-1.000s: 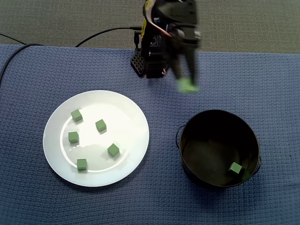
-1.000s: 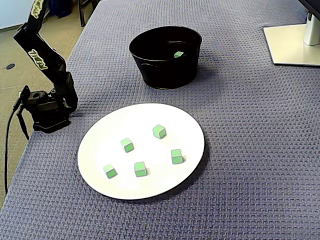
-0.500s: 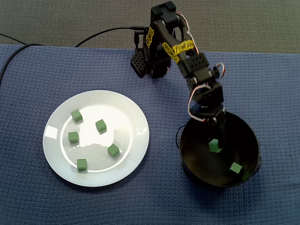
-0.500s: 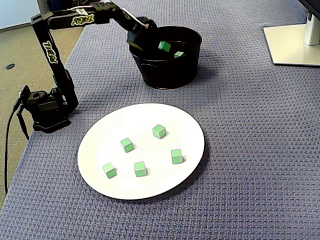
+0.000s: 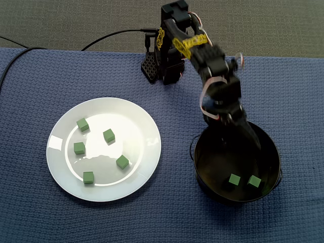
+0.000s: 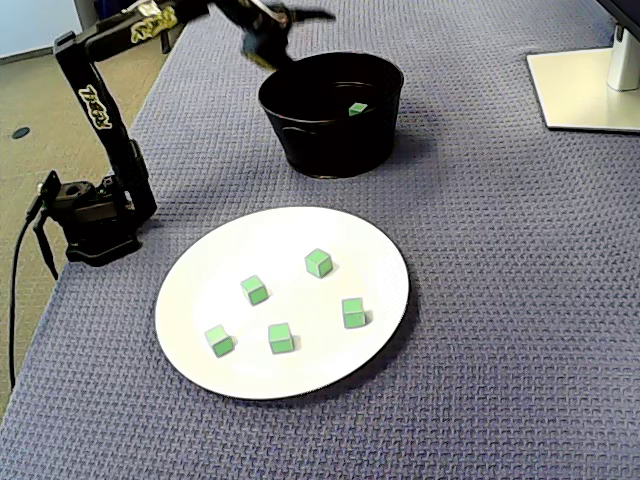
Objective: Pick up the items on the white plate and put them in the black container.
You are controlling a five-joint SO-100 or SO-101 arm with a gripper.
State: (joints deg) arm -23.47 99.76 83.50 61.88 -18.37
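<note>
Fixed view, gripper (image 5: 247,137) jaws apart, empty, above black container (image 5: 198,172) holding 2 green cubes (image 5: 234,179), 5 on white plate (image 5: 136,126)

Seven green cubes (image 5: 109,135) in all. Five lie on the one white plate (image 5: 144,119). Two sit in the single black container (image 5: 201,157), right of the plate in a fixed view. In a fixed view only one of that pair (image 6: 357,108) shows above the rim. One arm (image 5: 195,48) stands beyond the plate. One blue cloth (image 5: 167,217) lies under the plate on the worktop. One pale stand foot (image 6: 585,90) lies well apart from the plate.
</note>
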